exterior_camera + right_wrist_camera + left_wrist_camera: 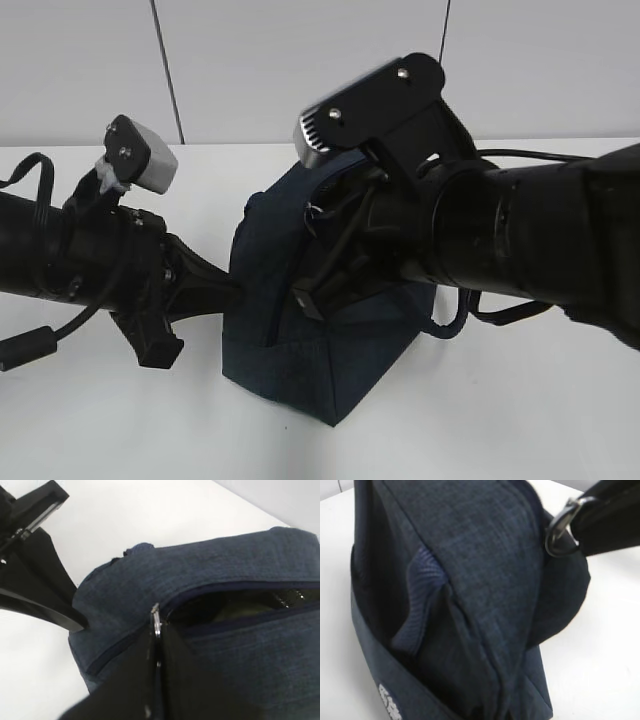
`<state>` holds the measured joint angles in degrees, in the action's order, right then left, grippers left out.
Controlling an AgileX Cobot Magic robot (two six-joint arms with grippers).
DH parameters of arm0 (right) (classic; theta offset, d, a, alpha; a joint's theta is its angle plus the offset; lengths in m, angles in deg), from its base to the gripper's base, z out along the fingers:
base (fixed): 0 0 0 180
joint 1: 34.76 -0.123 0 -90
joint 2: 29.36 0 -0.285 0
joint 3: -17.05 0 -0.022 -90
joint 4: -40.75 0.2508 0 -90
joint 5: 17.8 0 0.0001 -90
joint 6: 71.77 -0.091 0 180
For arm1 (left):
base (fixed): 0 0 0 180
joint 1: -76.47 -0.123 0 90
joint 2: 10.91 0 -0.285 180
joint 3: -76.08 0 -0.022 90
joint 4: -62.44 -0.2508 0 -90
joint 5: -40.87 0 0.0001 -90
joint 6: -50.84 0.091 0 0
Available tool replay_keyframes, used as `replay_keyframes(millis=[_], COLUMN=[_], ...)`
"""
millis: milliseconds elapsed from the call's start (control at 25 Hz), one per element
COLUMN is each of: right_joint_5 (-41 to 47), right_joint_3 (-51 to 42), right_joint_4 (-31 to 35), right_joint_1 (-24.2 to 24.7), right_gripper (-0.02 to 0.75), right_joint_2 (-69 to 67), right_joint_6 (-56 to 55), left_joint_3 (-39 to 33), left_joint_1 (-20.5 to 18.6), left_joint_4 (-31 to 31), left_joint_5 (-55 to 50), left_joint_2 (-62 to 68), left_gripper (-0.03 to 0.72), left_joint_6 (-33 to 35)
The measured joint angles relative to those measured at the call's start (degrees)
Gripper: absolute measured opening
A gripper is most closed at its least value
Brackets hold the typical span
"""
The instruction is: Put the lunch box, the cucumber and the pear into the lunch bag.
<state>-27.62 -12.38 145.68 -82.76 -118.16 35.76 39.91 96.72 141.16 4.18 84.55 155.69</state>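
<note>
Both grippers held the lunch bag [330, 340], right fingers [172, 680] pinching the ring pull [156, 621], left fingers' state unclear; a hard tug risked toppling it.

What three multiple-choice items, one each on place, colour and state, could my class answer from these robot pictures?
1. Where does the bag stand?
A. On the white table, between the two arms
B. On a shelf
C. On the floor

2. What colour is the bag's fabric?
A. Red
B. Dark navy
C. Yellow

3. What is the state of the zip?
A. Partly open
B. Torn off
C. Hidden under a cloth

Answers: 1 A, the exterior view shows an arm on each side of it on the table. 2 B, all views show navy cloth. 3 A, the right wrist view shows a gap beside the ring pull, which the right end effector pinches.
</note>
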Motion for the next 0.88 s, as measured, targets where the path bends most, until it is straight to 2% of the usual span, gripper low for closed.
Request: replay_keyframes(millis=[880], right_joint_5=[-4.8], right_joint_3=[2.6], right_joint_4=[1.6], right_joint_1=[-0.2], right_gripper=[0.006], right_joint_2=[3.0], right_joint_6=[2.0], left_joint_3=[0.5], left_joint_1=[0.0], left_joint_4=[0.4], left_joint_5=[-0.7], left_joint_2=[-0.5], left_gripper=[-0.012], left_joint_6=[-0.1])
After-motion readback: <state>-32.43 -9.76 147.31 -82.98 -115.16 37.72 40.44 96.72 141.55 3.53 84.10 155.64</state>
